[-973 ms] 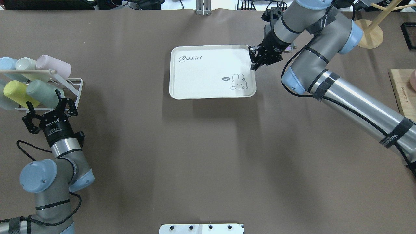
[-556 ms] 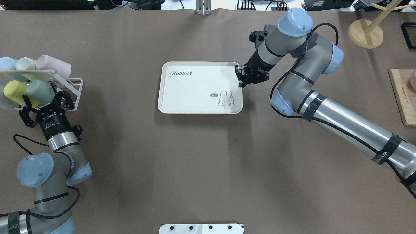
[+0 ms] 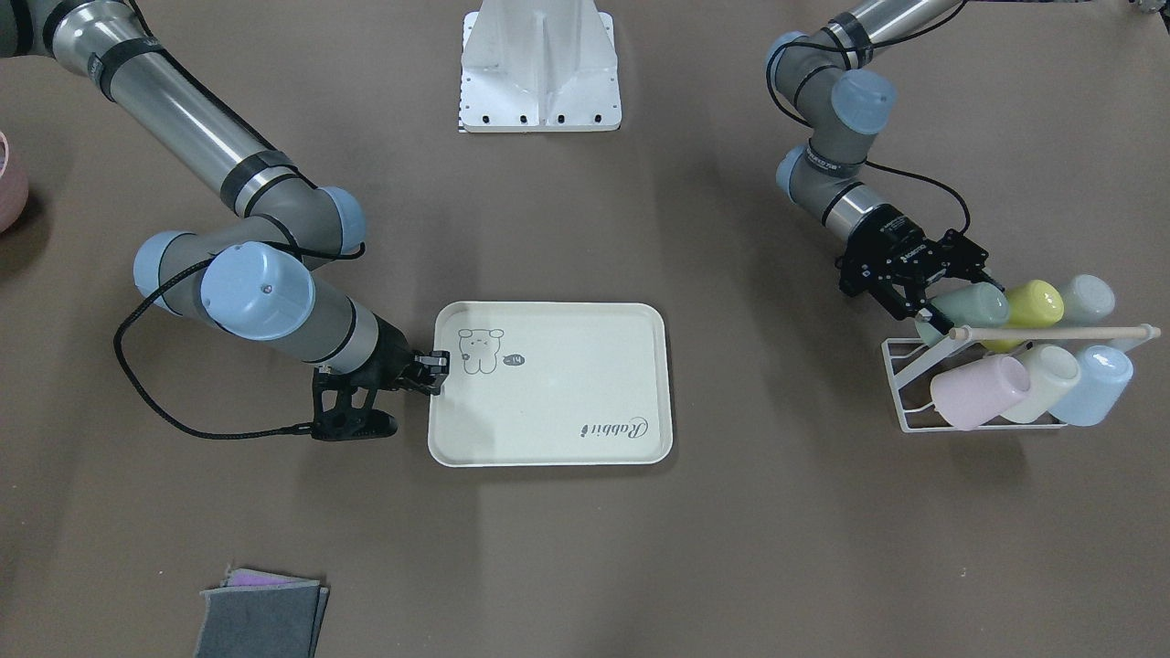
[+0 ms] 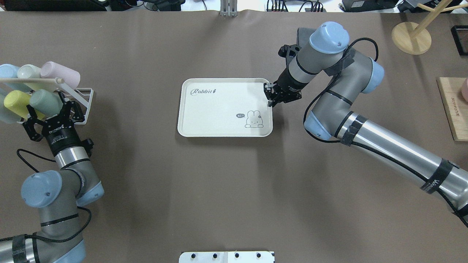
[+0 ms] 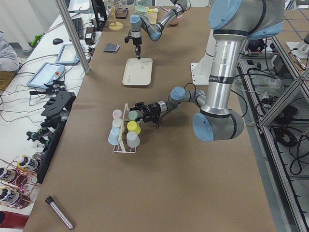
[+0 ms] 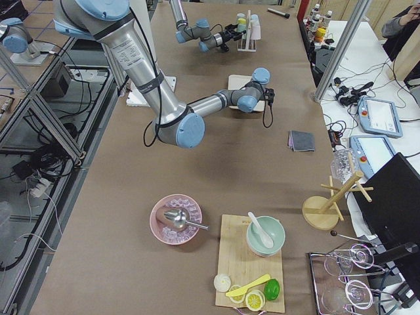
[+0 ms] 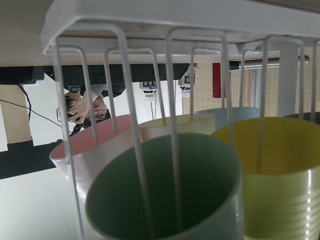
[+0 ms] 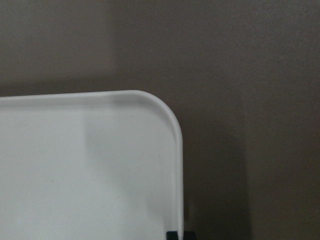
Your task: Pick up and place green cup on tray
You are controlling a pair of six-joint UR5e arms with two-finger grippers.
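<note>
Lying on its side in the white wire rack (image 4: 89,104) at the bench's left edge, beside a yellow-green cup (image 4: 16,102), the green cup (image 4: 45,102) is flanked at its open mouth by the spread fingers of the left gripper (image 4: 50,110); contact cannot be told. The tray (image 4: 219,109), mid-bench, is pinched at its right rim by the right gripper (image 4: 272,98).

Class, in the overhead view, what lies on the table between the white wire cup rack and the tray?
Nothing: that stretch between the rack and the tray is bare brown table cover, shown in the overhead and front-facing views.
</note>
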